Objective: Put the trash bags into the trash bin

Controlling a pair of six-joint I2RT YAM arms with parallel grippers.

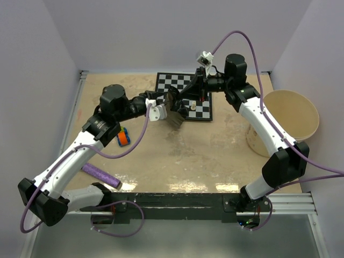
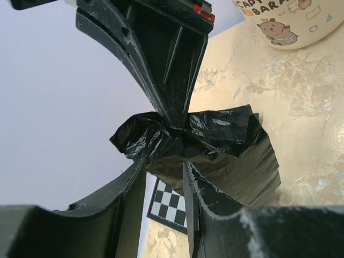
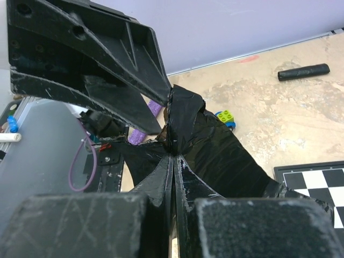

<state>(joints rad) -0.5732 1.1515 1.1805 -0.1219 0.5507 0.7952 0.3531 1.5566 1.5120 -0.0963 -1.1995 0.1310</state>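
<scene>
A wrinkled black trash bag (image 1: 175, 114) hangs above the table between my two grippers, in front of the chessboard. My right gripper (image 3: 173, 153) is shut on the bag (image 3: 215, 145); in the left wrist view it (image 2: 174, 121) comes down from above and pinches the film (image 2: 226, 145). My left gripper (image 2: 161, 166) is open, its fingertips at the bag's upper edge with a gap between them. A short black roll (image 3: 303, 71) lies on the table in the right wrist view. The cream trash bin (image 1: 290, 115) stands at the right edge.
The chessboard (image 1: 174, 81) lies at the back centre, with small pieces on it. A capybara print is on the trash bin. A purple roll (image 1: 101, 176) lies front left. An orange-and-blue toy (image 1: 124, 136) with a green part lies on the table.
</scene>
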